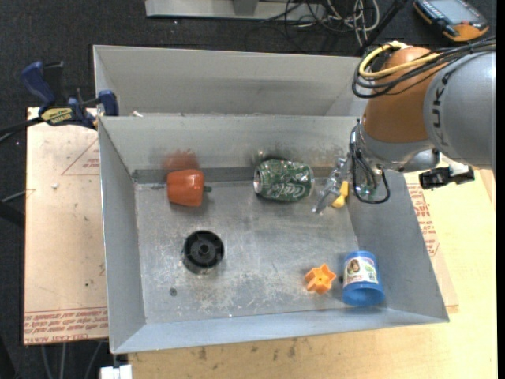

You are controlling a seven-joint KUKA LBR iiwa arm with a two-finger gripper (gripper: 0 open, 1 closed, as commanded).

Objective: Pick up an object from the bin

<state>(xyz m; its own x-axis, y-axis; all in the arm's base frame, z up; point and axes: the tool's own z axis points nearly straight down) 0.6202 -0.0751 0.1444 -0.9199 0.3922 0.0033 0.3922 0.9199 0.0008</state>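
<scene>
Judging the step as lining up on a target: gripper [330, 199] sat low near the back-right wall of the bin [118, 212], just right of the crushed green can [283, 180] lying at the middle of the back wall, apart from it. Doing it well meant shifting left until the jaws straddled the can across its narrow width, dropping straight, staying off the wall, and closing only once both tips were below its top; the dented can would likely slip. Fingers [323, 202] looked slightly parted, nothing clearly between them. A small yellow bit [339, 199] sat at one tip; couldn't tell if pad or loose thing.
</scene>
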